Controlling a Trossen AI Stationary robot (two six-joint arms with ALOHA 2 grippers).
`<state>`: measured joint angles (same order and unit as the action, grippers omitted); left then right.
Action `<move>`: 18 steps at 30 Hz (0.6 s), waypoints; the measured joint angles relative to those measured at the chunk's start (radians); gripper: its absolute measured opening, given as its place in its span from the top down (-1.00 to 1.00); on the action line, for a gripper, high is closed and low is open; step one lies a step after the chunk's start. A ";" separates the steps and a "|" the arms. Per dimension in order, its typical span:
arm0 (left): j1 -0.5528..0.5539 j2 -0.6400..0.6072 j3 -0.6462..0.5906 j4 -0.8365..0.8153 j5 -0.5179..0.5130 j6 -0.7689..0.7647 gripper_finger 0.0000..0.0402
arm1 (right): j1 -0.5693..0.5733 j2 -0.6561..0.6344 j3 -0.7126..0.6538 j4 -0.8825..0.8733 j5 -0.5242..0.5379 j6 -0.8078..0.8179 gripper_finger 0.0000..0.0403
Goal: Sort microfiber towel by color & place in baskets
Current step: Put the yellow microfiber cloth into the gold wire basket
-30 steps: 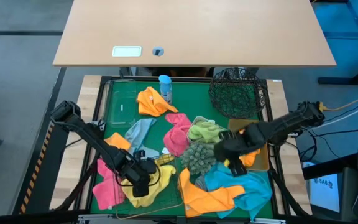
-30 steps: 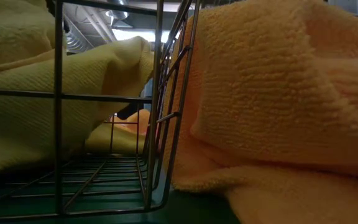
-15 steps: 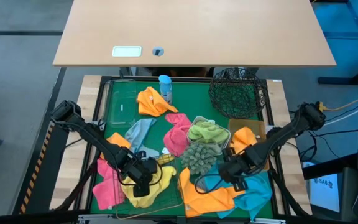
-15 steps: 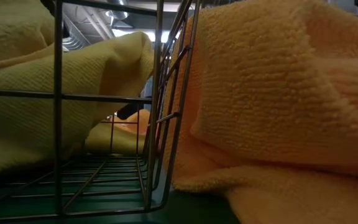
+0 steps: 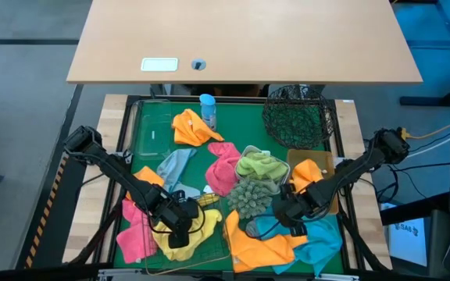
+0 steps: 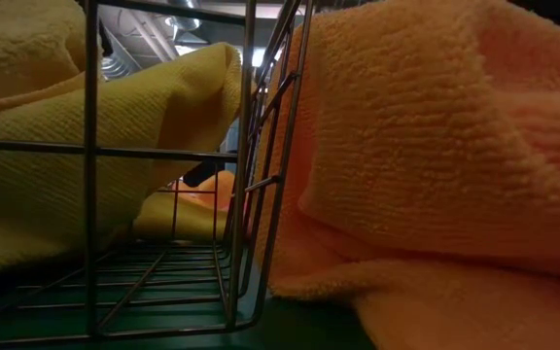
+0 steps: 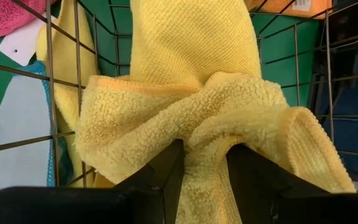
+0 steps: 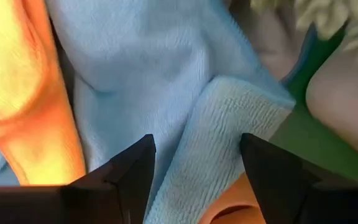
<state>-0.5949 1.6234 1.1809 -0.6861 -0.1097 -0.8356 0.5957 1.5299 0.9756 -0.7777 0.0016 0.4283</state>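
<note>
My left gripper [image 5: 180,226] reaches down into the square gold wire basket [image 5: 219,234] near the table's front and is shut on a yellow towel [image 5: 182,245]. In the low view that towel [image 6: 56,175] fills the basket behind its wires [image 6: 243,146]. My right gripper [image 5: 287,218] stands open just above a blue towel [image 5: 319,238], its fingers on either side of a fold [image 8: 210,130]. I cannot tell whether they touch it. An orange towel [image 5: 260,248] lies against the blue one. My left gripper pinches a bunched fold of the yellow towel [image 7: 205,158] between its two fingers [image 7: 160,180]. The fingers slant down from above into the basket. The rest of the towel lies heaped inside the basket, slack.
At the far side stand a black mesh basket [image 5: 297,115], a clear bin [image 5: 153,134], a blue spray bottle [image 5: 207,109] and an orange towel [image 5: 190,126]. Mid-table lie pink towels [image 5: 223,165], a green towel in a white tray [image 5: 258,165], an orange-filled tan tray [image 5: 309,173] and a spiky ball [image 5: 248,199].
My right gripper has come down and toward the table's near edge, from beside the tan tray to just over the blue towel. In the basket the yellow towel's upper edge has shifted a little toward the basket wall.
</note>
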 joint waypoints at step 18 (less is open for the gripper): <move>0.005 -0.015 0.000 0.001 0.059 -0.002 0.41 | 0.000 0.000 -0.014 0.004 0.007 0.020 0.02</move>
<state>-0.5903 1.6080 1.1812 -0.6847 -0.0508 -0.8377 0.5953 1.5295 0.9615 -0.7742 0.0090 0.4484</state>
